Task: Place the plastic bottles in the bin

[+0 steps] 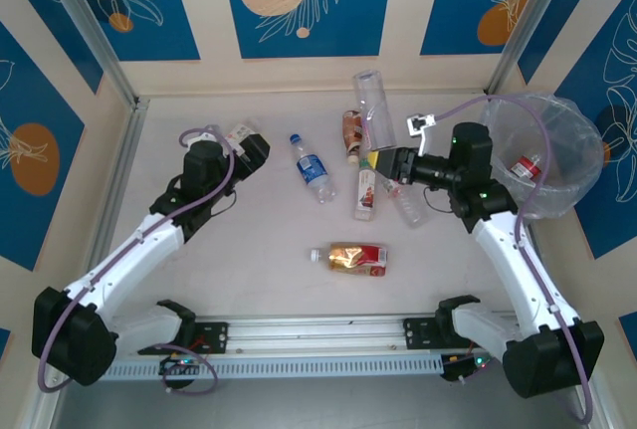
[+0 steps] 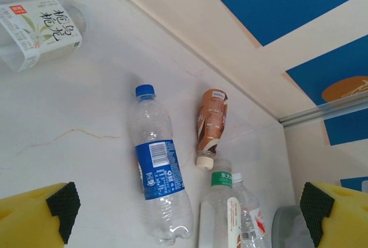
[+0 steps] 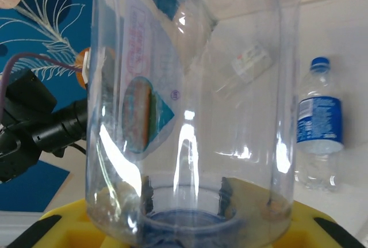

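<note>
The right gripper is closed on a clear bottle, over the table. The left gripper is open, empty.

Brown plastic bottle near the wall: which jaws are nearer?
Right. The right gripper, holding a clear bottle, is just right of the brown bottle; the left gripper sits farther left, beyond the blue-labelled bottle.
</note>
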`<state>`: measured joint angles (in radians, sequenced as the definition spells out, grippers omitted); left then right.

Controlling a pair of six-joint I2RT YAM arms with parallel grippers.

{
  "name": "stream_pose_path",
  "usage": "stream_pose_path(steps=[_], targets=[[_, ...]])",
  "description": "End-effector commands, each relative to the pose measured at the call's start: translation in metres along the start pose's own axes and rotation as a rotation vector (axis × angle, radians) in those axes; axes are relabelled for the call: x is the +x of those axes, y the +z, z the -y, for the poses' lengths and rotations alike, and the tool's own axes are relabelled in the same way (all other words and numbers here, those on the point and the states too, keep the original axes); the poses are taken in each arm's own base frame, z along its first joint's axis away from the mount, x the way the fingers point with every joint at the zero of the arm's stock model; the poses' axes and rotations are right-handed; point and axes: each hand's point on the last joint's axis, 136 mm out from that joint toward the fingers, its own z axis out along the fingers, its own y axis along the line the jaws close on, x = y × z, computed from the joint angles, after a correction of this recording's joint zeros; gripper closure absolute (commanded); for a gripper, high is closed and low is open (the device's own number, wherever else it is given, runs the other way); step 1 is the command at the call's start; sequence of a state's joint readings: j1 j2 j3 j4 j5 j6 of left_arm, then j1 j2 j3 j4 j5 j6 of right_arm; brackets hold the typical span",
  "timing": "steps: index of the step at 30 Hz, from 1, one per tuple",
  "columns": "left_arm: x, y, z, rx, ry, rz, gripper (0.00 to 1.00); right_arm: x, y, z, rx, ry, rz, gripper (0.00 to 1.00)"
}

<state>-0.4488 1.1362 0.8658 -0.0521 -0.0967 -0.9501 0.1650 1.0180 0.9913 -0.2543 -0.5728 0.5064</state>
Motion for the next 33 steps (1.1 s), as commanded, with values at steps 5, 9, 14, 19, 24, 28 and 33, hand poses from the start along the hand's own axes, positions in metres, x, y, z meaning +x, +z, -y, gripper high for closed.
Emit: stream_pose_path(steps=[5,9,14,19,24,28,33], targets=[[-0.003,0.007,-0.013,-0.065,0.03,0.008,0.0,-0.032,-0.059,0.007,0.206,-0.007,0.085,0.69],[0.003,0.013,-0.015,-0.072,0.044,-0.025,0.0,-0.045,-0.084,0.021,0.307,0.019,0.145,0.69],[0.008,0.02,-0.018,-0.09,0.059,-0.052,0.0,-0.063,-0.121,0.046,0.475,0.056,0.27,0.69],[0.013,0.028,-0.019,-0.094,0.068,-0.079,0.0,-0.081,-0.169,0.068,0.67,0.065,0.441,0.69],[0.019,0.036,-0.017,-0.087,0.075,-0.114,0.0,-0.087,-0.195,0.092,0.747,0.142,0.551,0.68],[0.021,0.036,-0.019,-0.093,0.081,-0.121,0.0,-0.081,-0.207,0.112,0.798,0.19,0.565,0.67],[0.021,0.035,-0.023,-0.108,0.086,-0.12,0.0,-0.072,-0.215,0.131,0.857,0.25,0.573,0.64]])
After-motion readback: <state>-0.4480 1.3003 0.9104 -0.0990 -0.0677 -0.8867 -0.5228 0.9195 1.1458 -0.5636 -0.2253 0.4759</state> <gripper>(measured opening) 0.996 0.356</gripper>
